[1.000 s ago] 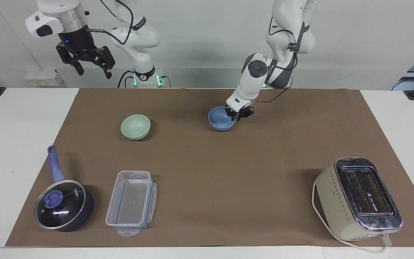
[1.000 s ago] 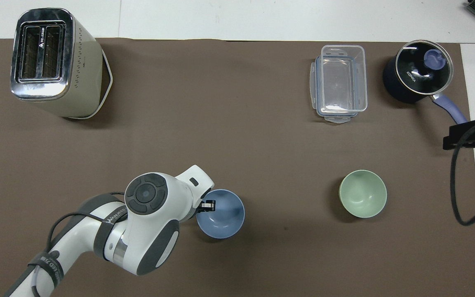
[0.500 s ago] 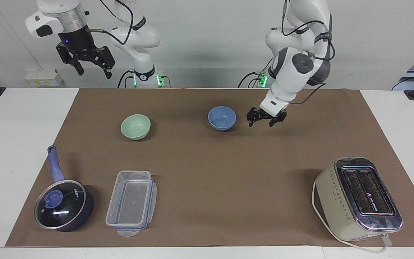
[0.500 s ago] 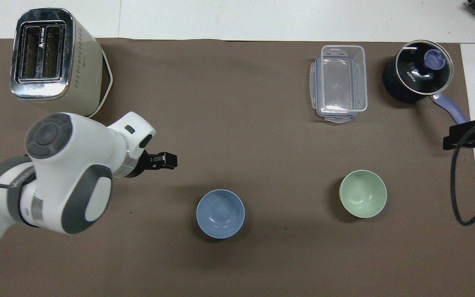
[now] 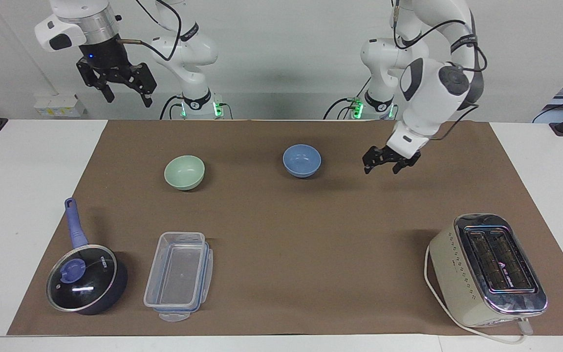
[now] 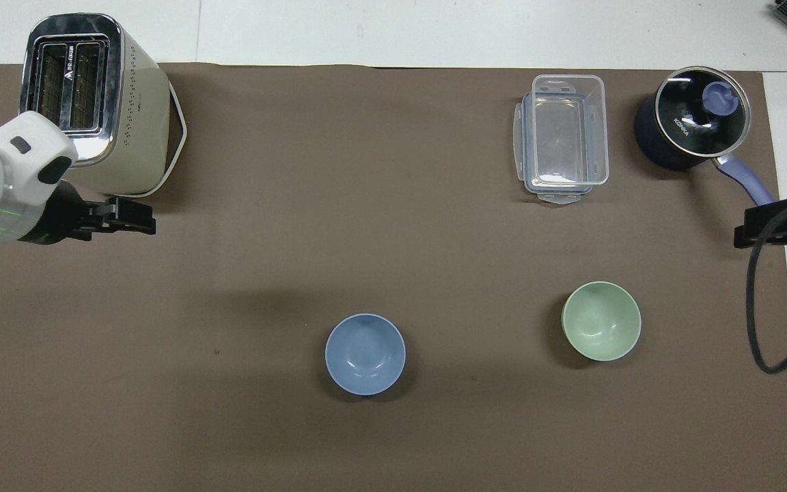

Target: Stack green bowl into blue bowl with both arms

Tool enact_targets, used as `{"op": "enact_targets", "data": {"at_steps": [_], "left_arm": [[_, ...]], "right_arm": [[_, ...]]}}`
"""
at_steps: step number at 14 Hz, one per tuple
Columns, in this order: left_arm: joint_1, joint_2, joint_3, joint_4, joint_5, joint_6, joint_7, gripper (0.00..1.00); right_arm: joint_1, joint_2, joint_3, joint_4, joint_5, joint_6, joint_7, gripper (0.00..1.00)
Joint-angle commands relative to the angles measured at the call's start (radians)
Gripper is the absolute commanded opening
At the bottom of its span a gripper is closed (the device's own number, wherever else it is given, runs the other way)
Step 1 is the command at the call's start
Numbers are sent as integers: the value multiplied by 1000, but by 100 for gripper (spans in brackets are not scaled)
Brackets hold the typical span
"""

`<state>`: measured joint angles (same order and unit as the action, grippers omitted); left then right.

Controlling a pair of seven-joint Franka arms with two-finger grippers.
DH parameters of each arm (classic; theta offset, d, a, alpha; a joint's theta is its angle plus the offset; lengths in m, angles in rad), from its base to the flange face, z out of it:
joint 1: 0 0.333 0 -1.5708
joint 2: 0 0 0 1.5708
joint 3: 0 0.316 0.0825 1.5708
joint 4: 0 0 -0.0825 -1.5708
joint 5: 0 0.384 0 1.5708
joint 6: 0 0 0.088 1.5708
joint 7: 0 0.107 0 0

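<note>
Over bare desk (image 5: 281, 234) between the blue bowl (image 5: 301, 160) and toaster (image 5: 489, 268), the left gripper (image 5: 383, 163) hangs with fingers spread, empty. Only the facing view shows the whole right gripper (image 5: 124, 90) (raised, fingers released). The green bowl (image 5: 184, 171) sits beside the blue bowl, apart; saucepan (image 5: 86, 277) and plastic container (image 5: 180, 275) lie farther out.

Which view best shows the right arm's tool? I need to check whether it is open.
The facing view: the right tool hangs raised by its base, its fingers spread open and holding nothing. The overhead view catches only a dark edge of it, so the opening cannot be judged there.
</note>
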<state>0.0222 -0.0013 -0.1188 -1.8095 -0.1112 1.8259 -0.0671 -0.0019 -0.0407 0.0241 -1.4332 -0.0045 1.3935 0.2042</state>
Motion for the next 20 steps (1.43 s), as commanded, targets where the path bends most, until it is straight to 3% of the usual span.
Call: {"op": "enact_targets", "data": {"at_steps": [1,4,13,20], "left_arm": [[2,12,-13,143,106,-170,4,100],[2,9,-13,235,134,-301,4,100],[4,1,-12,222,123,-303,-5,100],[4,1,-12,222,123,-303,-5,100]], "right_arm": [[-10,2,2,5,21,4,-32,100],[-10,2,2,4,21,7,-32,100],[-10,-4,2,-42,20,19,-35,100],[-6,-133,2,-472,21,353,-35,100]]}}
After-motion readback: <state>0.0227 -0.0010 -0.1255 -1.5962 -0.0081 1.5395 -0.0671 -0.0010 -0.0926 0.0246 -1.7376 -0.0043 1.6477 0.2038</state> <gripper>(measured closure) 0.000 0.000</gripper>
